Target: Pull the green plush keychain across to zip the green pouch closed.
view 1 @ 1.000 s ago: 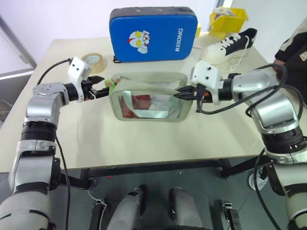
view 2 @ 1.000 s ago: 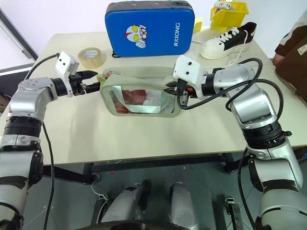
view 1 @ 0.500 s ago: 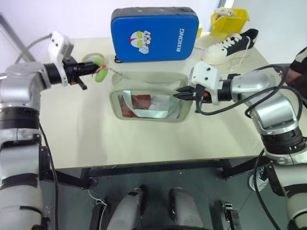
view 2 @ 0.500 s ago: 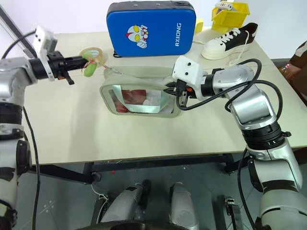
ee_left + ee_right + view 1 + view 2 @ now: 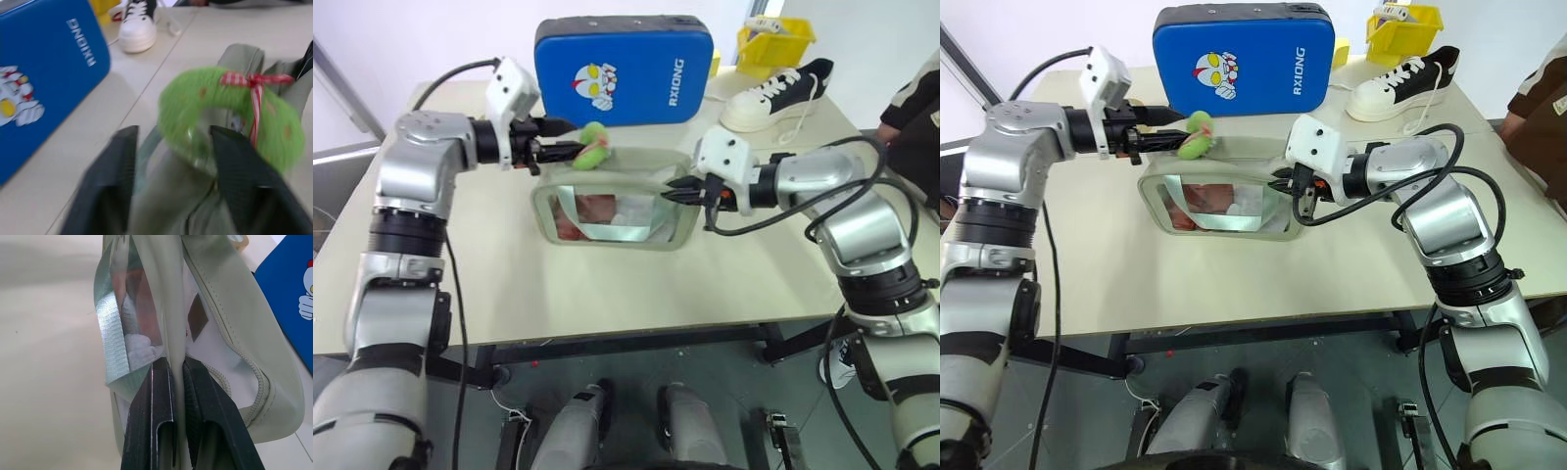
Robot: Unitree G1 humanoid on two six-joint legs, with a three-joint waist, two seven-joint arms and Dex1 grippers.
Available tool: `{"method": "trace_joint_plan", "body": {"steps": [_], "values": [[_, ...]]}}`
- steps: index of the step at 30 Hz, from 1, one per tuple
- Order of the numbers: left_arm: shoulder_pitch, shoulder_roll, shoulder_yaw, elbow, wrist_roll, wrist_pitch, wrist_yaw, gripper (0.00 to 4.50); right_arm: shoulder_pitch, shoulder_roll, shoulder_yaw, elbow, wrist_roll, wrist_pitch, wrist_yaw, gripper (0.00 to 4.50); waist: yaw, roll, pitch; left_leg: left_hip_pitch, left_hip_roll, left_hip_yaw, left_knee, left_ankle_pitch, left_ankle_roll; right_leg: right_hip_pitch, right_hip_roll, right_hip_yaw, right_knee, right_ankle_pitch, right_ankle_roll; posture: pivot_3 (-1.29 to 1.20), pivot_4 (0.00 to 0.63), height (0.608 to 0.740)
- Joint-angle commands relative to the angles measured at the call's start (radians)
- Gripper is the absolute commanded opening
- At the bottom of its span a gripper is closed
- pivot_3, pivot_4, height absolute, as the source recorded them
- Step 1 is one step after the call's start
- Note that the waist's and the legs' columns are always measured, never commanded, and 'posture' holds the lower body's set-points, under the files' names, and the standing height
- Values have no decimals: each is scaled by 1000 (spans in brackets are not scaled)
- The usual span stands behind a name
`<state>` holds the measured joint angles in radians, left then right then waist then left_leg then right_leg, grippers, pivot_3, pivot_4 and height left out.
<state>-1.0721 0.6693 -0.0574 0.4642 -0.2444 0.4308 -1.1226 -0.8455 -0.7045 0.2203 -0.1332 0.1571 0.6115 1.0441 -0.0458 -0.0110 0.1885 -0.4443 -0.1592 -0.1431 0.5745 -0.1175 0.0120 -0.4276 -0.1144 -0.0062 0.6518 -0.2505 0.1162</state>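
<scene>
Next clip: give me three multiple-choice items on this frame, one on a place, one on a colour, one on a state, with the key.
1. Where is the green plush keychain?
A. above the green pouch's far left corner
B. on the sneaker
C. in the yellow bin

2. What colour is the hard case behind the green pouch?
A. red
B. blue
C. black

3. What is the right pincer doing?
A. hanging open over bare table
B. gripping the tape roll
C. shut on the pouch's edge

Key:
1. A, the head views show it above that corner, at the left pincer.
2. B, its front is blue with a cartoon figure.
3. C, the right wrist view shows both fingers pinching the pouch fabric between them.
</scene>
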Motion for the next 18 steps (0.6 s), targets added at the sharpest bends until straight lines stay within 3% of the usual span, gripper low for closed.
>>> {"method": "trace_joint_plan", "body": {"steps": [1, 6, 9, 13, 18], "values": [[-42, 60, 28, -29, 4, -1, -32, 4388, -8, 8, -4, -12, 5, -13, -1, 0, 2, 0, 0, 0, 0, 0, 0, 0, 0, 0, 0, 0, 0, 0, 0, 0, 150, 740], [1, 211, 42, -137, -27, 70, -137, 4388, -23, 25, 4, 18, -3, -34, -1, 0, -5, 0, 0, 0, 0, 0, 0, 0, 0, -1, 0, 1, 0, 0, 0, 0, 150, 740], [111, 270, 52, -272, -68, 143, -172, 4388, -35, 35, 8, 37, -6, -46, 2, 0, -7, 1, 0, 0, 0, 1, -1, 0, 0, -1, 0, 1, 0, 0, 0, 0, 150, 740], [261, 235, 64, -393, -69, 168, -80, 4388, -47, 51, 16, 58, -12, -60, 7, 0, 1, 1, 0, 1, 0, 1, -1, -1, 0, 1, 1, 2, 0, 0, -1, 0, 150, 740], [323, 183, 59, -417, -32, 141, 16, 4388, -53, 60, 20, 67, -17, -66, 16, 0, 1, 0, 0, 0, 1, 1, 1, 0, 0, 0, 0, 2, 0, -1, -3, 0, 150, 740]]}}
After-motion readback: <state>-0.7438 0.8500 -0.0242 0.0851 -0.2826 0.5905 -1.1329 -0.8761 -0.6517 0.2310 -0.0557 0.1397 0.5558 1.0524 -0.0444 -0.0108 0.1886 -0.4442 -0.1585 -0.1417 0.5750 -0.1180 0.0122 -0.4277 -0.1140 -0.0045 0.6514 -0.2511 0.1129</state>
